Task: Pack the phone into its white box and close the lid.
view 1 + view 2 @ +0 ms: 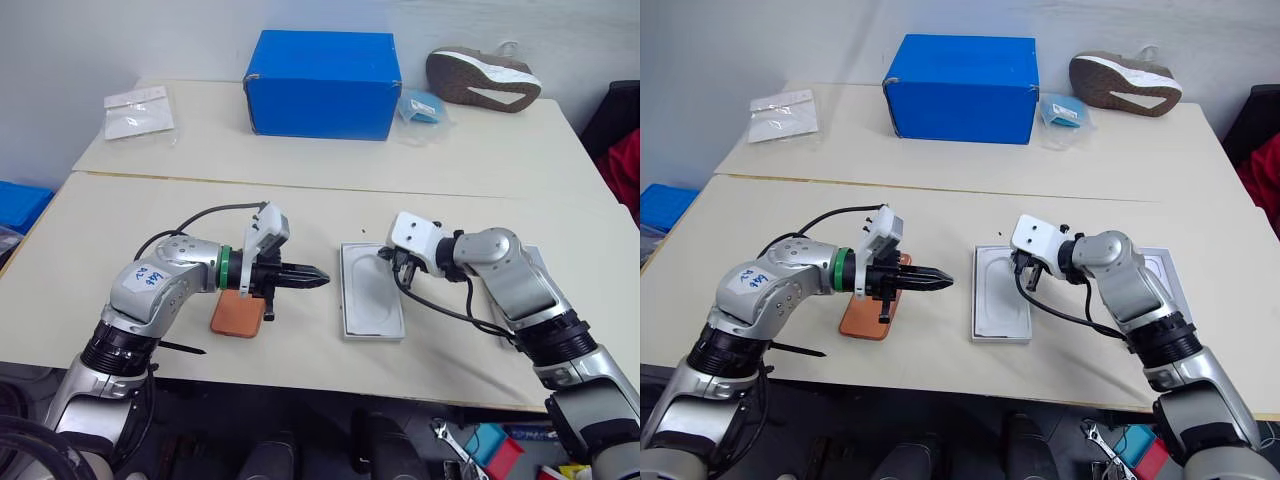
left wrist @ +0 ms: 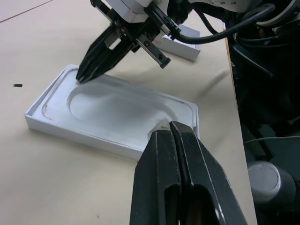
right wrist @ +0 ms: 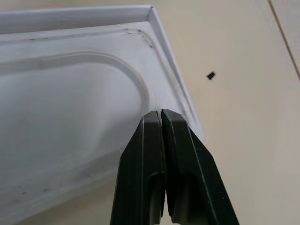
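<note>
- I see the left end effector (image 1: 318, 278) closed on nothing, pointing across the bench (image 1: 300, 350) toward the white tray (image 1: 371, 293).
- The phone (image 1: 238, 315) lies flat on the bench under the left wrist, partly hidden by it.
- Right end effector (image 2: 84, 75) is closed and empty, tips at the tray's far corner; touching or just above, I can't tell.
- The tray shows an oval recess inside, so it looks like the insert sitting in the box, not certain.
- Another white tray (image 1: 1158, 262) lies behind the right arm, mostly covered.
- Blue box (image 1: 322, 82) and shoe (image 1: 482, 78) sit at the back.
</note>
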